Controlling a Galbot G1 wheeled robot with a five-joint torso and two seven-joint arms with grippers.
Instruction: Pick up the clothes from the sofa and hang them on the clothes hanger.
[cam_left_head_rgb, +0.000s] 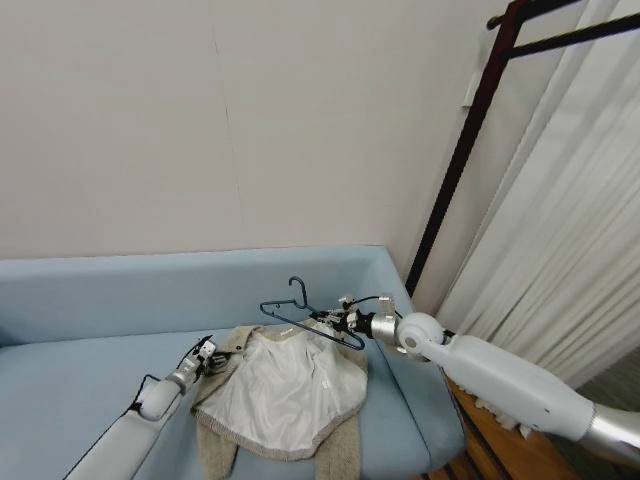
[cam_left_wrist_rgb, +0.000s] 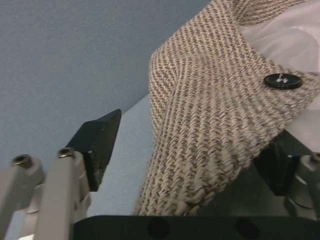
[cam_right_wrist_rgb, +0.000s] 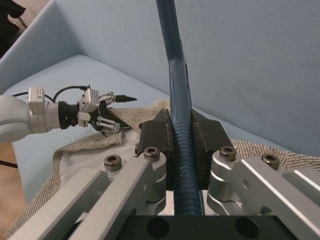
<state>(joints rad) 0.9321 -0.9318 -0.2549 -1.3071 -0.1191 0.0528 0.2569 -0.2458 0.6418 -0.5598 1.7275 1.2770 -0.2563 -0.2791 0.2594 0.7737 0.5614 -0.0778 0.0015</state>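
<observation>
A beige knit jacket (cam_left_head_rgb: 285, 395) with a white lining lies spread open on the light blue sofa (cam_left_head_rgb: 90, 300). My right gripper (cam_left_head_rgb: 345, 322) is shut on the right shoulder of a dark blue hanger (cam_left_head_rgb: 300, 310), holding it just above the jacket's collar; the right wrist view shows the shoulder (cam_right_wrist_rgb: 179, 100) clamped between the pads. My left gripper (cam_left_head_rgb: 205, 358) is open at the jacket's left edge. In the left wrist view the knit edge (cam_left_wrist_rgb: 210, 135), with a black button (cam_left_wrist_rgb: 282, 81), lies between the spread fingers (cam_left_wrist_rgb: 100, 145).
A dark brown clothes rack post (cam_left_head_rgb: 460, 160) rises at the sofa's right end, with its top bar (cam_left_head_rgb: 575, 35) at the upper right. White curtains (cam_left_head_rgb: 560, 230) hang behind it. Wooden floor (cam_left_head_rgb: 490, 440) shows beside the sofa's right armrest.
</observation>
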